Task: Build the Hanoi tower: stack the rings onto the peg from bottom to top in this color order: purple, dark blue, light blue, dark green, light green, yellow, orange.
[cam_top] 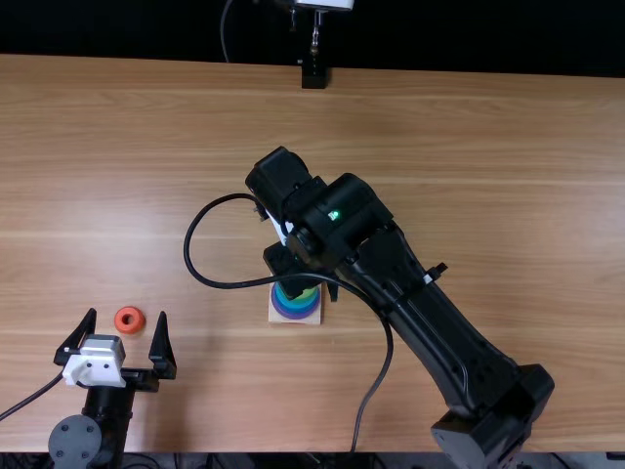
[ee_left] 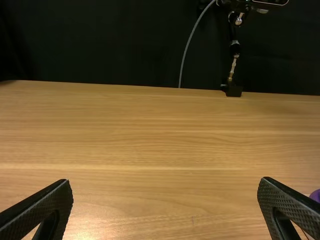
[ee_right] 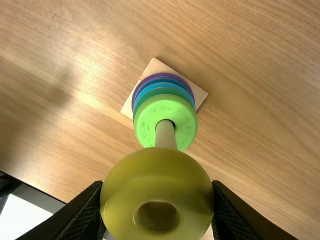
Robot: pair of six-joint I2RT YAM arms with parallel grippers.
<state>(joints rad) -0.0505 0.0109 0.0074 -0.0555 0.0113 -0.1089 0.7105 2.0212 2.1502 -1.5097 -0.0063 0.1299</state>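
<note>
Table (cam_top: 508, 166): light brown wood, seen in full depth in the top view.

Right arm (cam_top: 430, 308): extends from the lower right to the middle of the table. Its right gripper (cam_top: 291, 266) is over the ring stack. The right wrist view gives the detail that the arm covers in the top view: the fingers are parted to the width of the yellow ring and clamp it from two sides.

Left gripper (cam_top: 127, 318): spread wide, holding nothing. The left wrist view confirms the wide gap and adds a purple edge (ee_left: 315, 195) beyond one finger.

Base (ee_right: 200, 95): square, pale wood, flat on the table.

Rings on the base, largest to smallest, as read in the right wrist view: purple ring (ee_right: 134, 95), dark blue ring, light blue ring, dark green ring, light green ring (ee_right: 146, 125). The light green ring is uppermost; the peg (ee_right: 165, 136) rises through its hole.

Yellow ring (ee_right: 157, 187): in the right gripper, above the stack. Whether the peg enters its hole cannot be told.

Orange ring (cam_top: 129, 319): located by the top view, which places it on the table, left of the stack, between the left gripper's fingertips and apart from both.
</note>
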